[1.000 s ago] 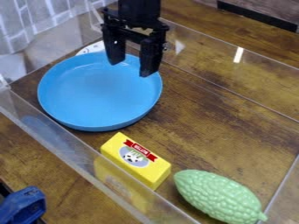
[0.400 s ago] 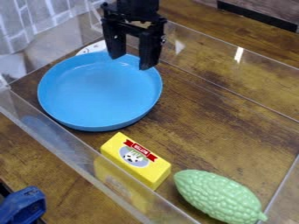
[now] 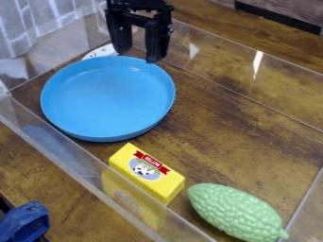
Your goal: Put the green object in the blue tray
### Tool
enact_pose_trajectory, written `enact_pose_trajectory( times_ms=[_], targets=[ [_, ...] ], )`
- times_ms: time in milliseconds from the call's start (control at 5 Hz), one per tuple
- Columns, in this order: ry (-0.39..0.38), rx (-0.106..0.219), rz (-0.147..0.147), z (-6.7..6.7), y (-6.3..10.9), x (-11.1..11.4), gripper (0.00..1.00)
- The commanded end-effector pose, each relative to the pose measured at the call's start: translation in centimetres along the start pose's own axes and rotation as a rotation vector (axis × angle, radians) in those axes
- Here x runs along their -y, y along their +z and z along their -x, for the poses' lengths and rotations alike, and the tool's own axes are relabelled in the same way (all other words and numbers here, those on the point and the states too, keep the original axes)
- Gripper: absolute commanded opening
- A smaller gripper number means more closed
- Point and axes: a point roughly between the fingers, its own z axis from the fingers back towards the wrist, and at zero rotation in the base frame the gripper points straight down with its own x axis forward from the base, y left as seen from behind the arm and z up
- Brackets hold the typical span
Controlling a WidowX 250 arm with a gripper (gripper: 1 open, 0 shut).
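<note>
At the near right corner of the table lies the green object [image 3: 236, 213], just beside the yellow box [image 3: 145, 173], well apart from the blue tray [image 3: 108, 97]. Gripper [image 3: 140, 42] hangs beyond the tray, jaws spread, empty. Recommend approaching from above, spanning the object's narrow width, clear of the box.
</note>
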Motion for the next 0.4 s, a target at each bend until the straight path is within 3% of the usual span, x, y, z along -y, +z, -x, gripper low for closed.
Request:
enact_pose_trajectory(
  times_ms=[0, 200],
  targets=[
    [-0.036, 0.047, -0.007, -0.73, 1.29, -0.08, 1.0],
    [-0.088, 0.028, 0.004, -0.81, 0.54, 0.32, 1.0]
  ],
)
